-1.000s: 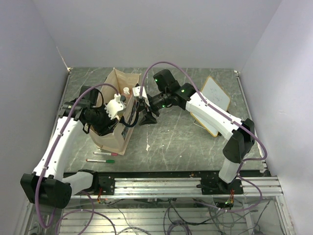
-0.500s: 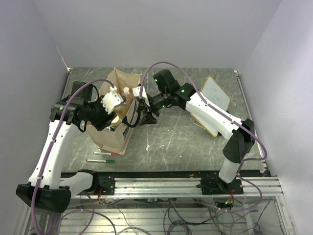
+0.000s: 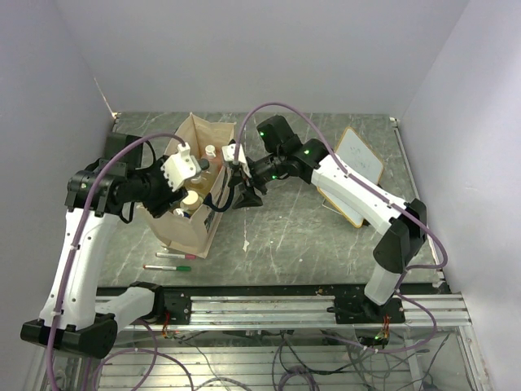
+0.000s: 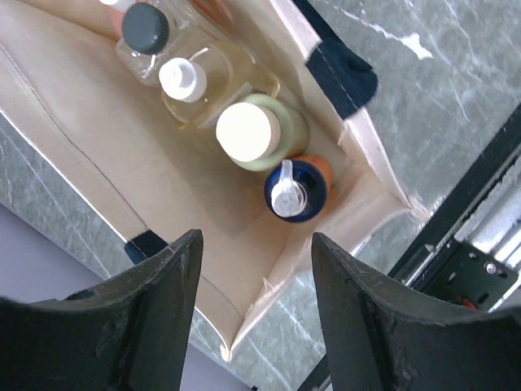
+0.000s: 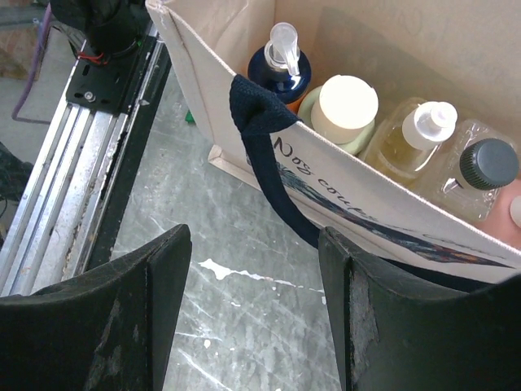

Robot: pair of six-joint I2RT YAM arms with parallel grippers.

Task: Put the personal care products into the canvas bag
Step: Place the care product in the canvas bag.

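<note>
The canvas bag [image 3: 199,228] stands open at the table's left, its navy handle [image 5: 264,155] hanging over the printed side. Several personal care products stand inside it. They are an orange bottle with a blue pump top [image 4: 290,191], a pale green one with a cream cap [image 4: 247,132], an amber one with a white cap [image 4: 183,79], a clear one with a black cap [image 4: 145,28] and a salmon-pink one [image 5: 506,210]. My left gripper [image 4: 254,244] hangs open and empty above the bag's mouth. My right gripper [image 5: 254,244] is open and empty over the table beside the bag's printed wall.
A red marker [image 3: 175,255] and a green marker [image 3: 167,266] lie in front of the bag. A wood-framed whiteboard [image 3: 356,167] lies at the right under the right arm. The metal rail [image 3: 326,308] runs along the near edge.
The left arm has lifted out of the bag's mouth. Its jaws have spread a little wider. The right arm has stayed put.
</note>
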